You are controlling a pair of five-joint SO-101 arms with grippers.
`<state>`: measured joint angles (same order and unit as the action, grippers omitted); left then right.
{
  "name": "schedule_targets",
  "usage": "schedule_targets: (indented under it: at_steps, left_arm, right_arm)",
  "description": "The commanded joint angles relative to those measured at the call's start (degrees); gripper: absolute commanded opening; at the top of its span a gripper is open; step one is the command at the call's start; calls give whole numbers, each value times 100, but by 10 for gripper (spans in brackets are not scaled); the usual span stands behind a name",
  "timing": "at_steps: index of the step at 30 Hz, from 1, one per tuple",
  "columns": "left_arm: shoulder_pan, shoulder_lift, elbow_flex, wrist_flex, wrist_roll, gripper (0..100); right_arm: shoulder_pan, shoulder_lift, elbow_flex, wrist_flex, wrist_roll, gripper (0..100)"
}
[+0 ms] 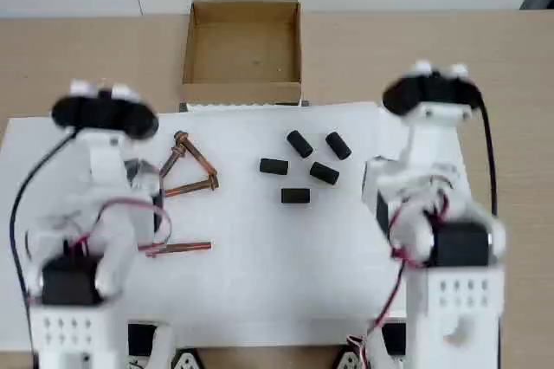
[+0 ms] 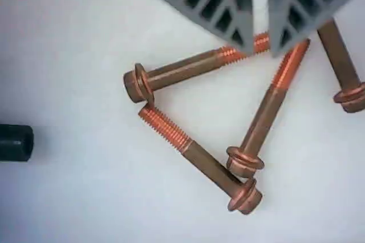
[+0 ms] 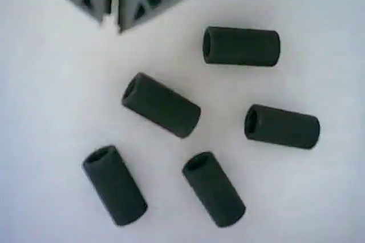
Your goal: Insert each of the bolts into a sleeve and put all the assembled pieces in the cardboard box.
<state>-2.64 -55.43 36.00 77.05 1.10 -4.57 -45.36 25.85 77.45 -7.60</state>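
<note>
Copper flanged bolts (image 2: pixel 182 69), short black sleeves (image 3: pixel 161 105), open cardboard box (image 1: pixel 242 92)

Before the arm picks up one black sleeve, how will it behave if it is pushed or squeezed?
The sleeve is a round tube lying on its side on the smooth white sheet, so a sideways push would probably roll it. It looks hollow and thick-walled, so likely light yet stiff. Its matte surface should probably grip well.
</note>
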Motion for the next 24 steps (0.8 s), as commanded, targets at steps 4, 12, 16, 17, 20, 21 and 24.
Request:
schedule_targets:
  at_steps: [4,12,16,17,20,21,24]
  left_arm:
    - [-18,1811,-769,220,-158,8]
    - [-26,3429,-1815,598,-1152,6]
    - [-18,3947,-2237,756,-1134,7]
    - [-18,4044,-2290,756,-1134,7]
    - [-18,4281,-2308,756,-1134,7]
    - [-9,4352,-2308,756,-1134,8]
    - [-18,4475,-2308,756,-1134,8]
  right_arm:
    - [-13,1947,-1547,382,273,4]
    - [-40,3785,-3077,884,1820,5]
    - [-57,4532,-3719,980,2391,17]
    - [-92,4699,-3851,1042,2453,40]
    - [-198,5191,-4176,1165,2593,128]
    - [-242,5323,-4246,1165,2637,146]
    - [-435,5613,-4396,1121,2866,153]
